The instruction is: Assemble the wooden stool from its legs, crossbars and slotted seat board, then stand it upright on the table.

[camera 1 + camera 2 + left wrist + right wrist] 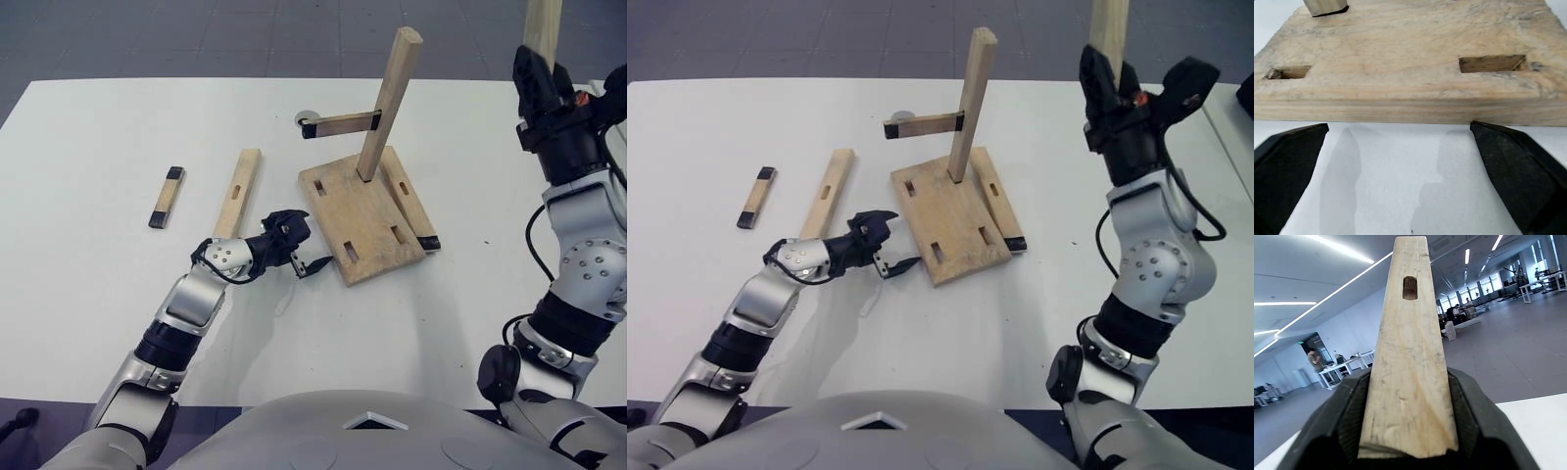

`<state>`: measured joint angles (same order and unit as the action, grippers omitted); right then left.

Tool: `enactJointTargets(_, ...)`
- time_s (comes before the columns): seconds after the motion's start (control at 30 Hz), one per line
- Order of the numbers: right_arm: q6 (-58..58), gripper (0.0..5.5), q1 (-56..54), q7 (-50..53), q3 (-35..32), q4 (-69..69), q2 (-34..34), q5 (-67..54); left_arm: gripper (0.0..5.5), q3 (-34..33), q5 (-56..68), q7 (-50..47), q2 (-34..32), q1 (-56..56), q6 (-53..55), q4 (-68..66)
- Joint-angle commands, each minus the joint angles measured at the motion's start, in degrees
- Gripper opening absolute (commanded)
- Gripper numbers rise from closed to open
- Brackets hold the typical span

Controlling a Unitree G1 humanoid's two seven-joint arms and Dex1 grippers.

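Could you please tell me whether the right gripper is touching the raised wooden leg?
Touching. The right wrist view shows the right gripper with both fingers pressed against the sides of the wooden leg.

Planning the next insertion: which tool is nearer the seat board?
Left. The left tool sits open at the seat board's near edge; the right tool is raised far right, gripping a leg.

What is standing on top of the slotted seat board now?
One leg stands in a corner slot of the seat board, a crossbar sticking from its side. Its lower end is hidden in the slot.
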<state>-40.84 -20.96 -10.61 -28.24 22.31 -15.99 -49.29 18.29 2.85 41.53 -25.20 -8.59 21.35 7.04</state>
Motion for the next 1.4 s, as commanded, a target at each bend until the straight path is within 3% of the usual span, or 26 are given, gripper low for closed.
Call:
enactJointTargets(0.03, -4.83, 2.07, -1.24, -4.2, 1.39, 2.93, -3.53, -10.19, 5.4, -13.41, 11.31, 2.8, -3.58, 0.21, 6.96, 4.22)
enactJointTargets(0.17, -8.18, 2.07, -0.63, -9.57, 3.94, 2.47, -6.69, -16.99, 5.4, -27.11, 34.32, 6.26, -3.4, -3.8, 21.76, 8.52)
enactJointTargets(0.27, -10.22, 2.07, -0.87, -13.87, 6.31, 1.5, -7.83, -20.46, 5.4, -33.53, 50.01, 3.61, -1.63, -8.04, 30.33, 9.32)
enactJointTargets(0.53, -15.13, 2.07, 0.14, -27.54, 13.98, -2.13, -10.69, -24.22, 5.4, -35.63, 74.68, -9.8, 1.99, -14.73, 40.35, 7.52)
enactJointTargets(0.97, -16.87, 2.07, 0.61, -33.13, 21.43, -4.03, -10.72, -24.18, 5.4, -32.15, 85.62, -16.88, 0.65, -17.04, 40.65, 8.55)
enactJointTargets(1.4, -17.03, 2.07, 0.78, -34.65, 23.5, -5.58, -11.07, -22.83, 3.37, -31.42, 84.9, -13.03, -2.41, -17.53, 39.7, 7.24)
